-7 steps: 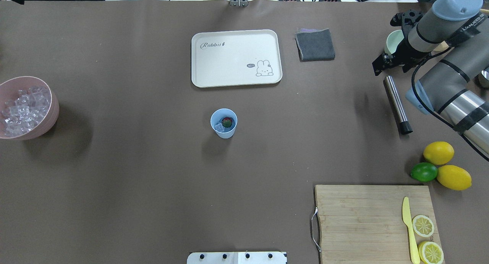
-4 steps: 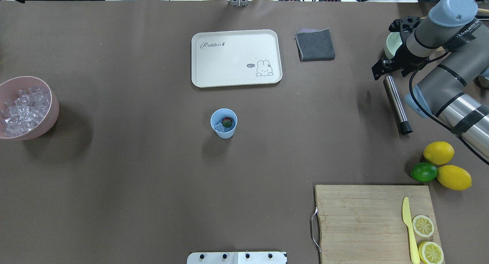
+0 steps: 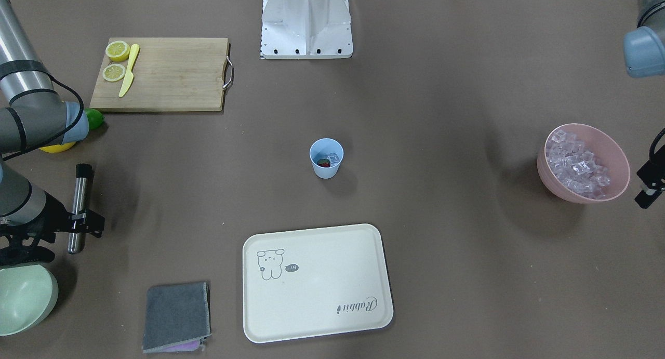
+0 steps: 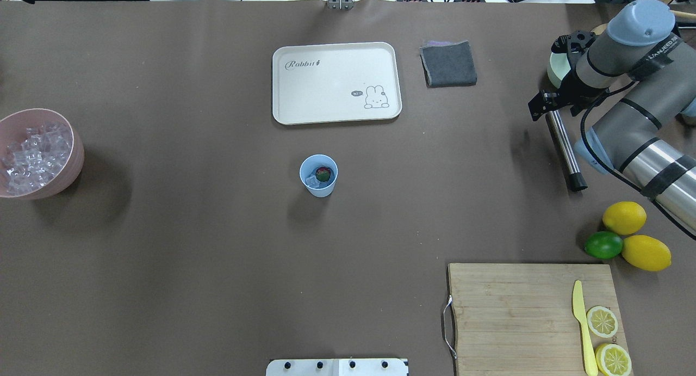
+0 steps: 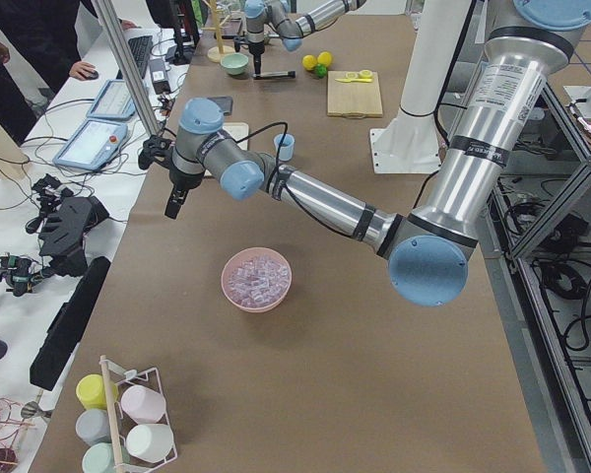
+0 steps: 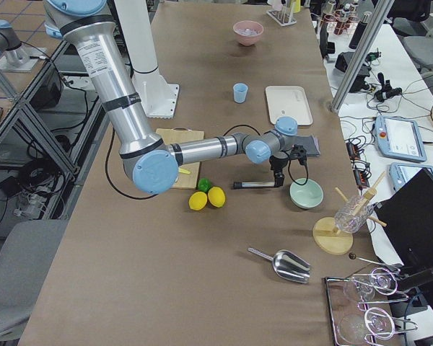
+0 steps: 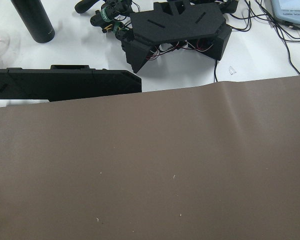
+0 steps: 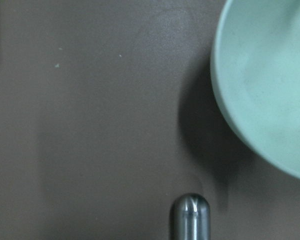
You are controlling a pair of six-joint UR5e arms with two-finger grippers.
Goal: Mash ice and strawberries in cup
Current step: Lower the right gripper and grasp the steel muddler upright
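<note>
Right gripper (image 4: 550,108) hangs spread astride the steel muddler (image 4: 564,147), at its end beside the green bowl (image 4: 553,71). Left gripper (image 3: 648,190) hovers near the pink bowl (image 3: 552,185); it is open and empty. Cup (image 4: 318,190) holds ice (image 4: 311,181) and a strawberry (image 4: 323,173).

bench (image 4: 163,245): long, covered edge to edge in a brown sheet, lightly creased.
centre: light-blue cup (image 4: 322,193), upright, well apart from everything else.
far side, middle: cream tray (image 4: 331,82) with a rabbit print, lying flat; folded grey cloth (image 4: 449,64) near it, not touching.
robot's left end: pink bowl (image 4: 78,158), upright.
robot's right end: pale-green bowl (image 3: 26,296); steel rod (image 4: 564,147) with a black tip, lying flat near it.
right, nearer the robot: two lemons (image 4: 624,217) and a lime (image 4: 603,245), clustered, touching.
near right corner: wooden cutting board (image 4: 505,310) with a wire handle, flat.
near edge, middle: white base plate (image 4: 337,367).
beyond the green bowl: metal scoop (image 6: 289,265).
</note>
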